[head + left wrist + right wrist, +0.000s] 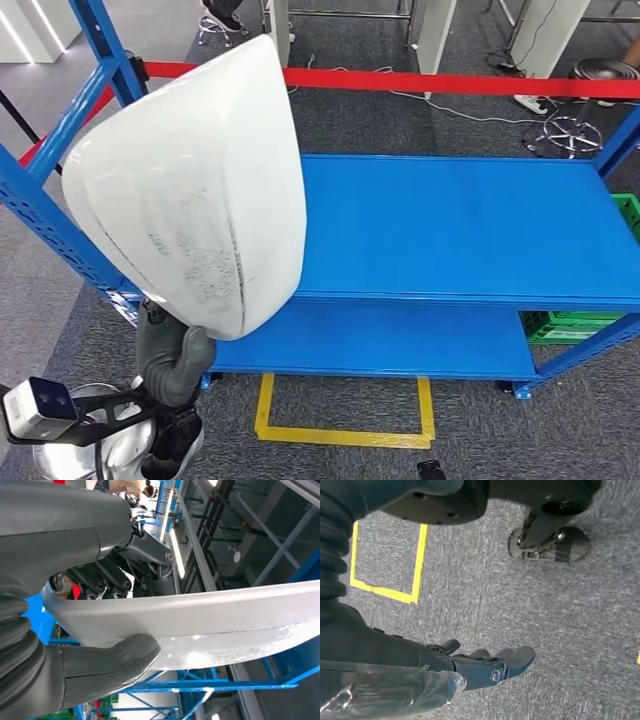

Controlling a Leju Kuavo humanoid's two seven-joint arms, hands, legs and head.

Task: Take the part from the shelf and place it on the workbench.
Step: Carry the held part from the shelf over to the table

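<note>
Above the blue shelf (453,225), left hand (172,355) grips white part (192,180) between thumb and fingers. Right hand (486,665) hangs over carpet (554,620), fingers extended, holding nothing.

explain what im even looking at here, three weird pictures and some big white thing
These come from a two-armed humanoid robot. The head view looks down from its body: the left hand holds up a large white part in front of a blue shelf, above grey carpet with a yellow taped square. The left wrist view sits behind that hand, its thumb and fingers clamped on the part's edge. The right wrist view shows the right hand hanging over the carpet, fingers straight, holding nothing.
</note>
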